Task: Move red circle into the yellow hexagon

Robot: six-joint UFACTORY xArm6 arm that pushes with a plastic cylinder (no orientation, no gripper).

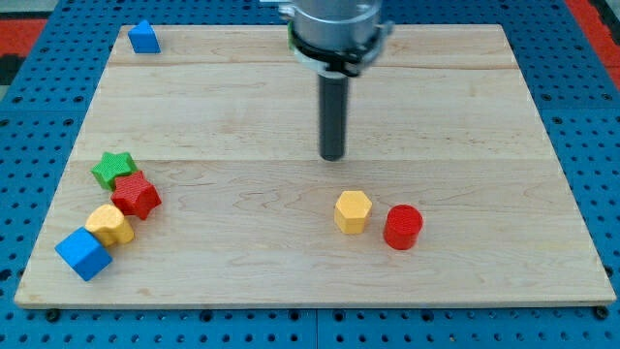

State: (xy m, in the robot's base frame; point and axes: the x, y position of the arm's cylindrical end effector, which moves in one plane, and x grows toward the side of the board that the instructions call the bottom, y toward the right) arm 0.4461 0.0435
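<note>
The red circle lies on the wooden board right of centre near the view's bottom. The yellow hexagon sits just to its left, with a small gap between them. My tip is above the hexagon in the view, a short way toward the view's top and slightly left of it, touching neither block.
At the view's lower left lie a green star, a red star, a yellow block and a blue cube, close together. A blue block sits at the top left corner.
</note>
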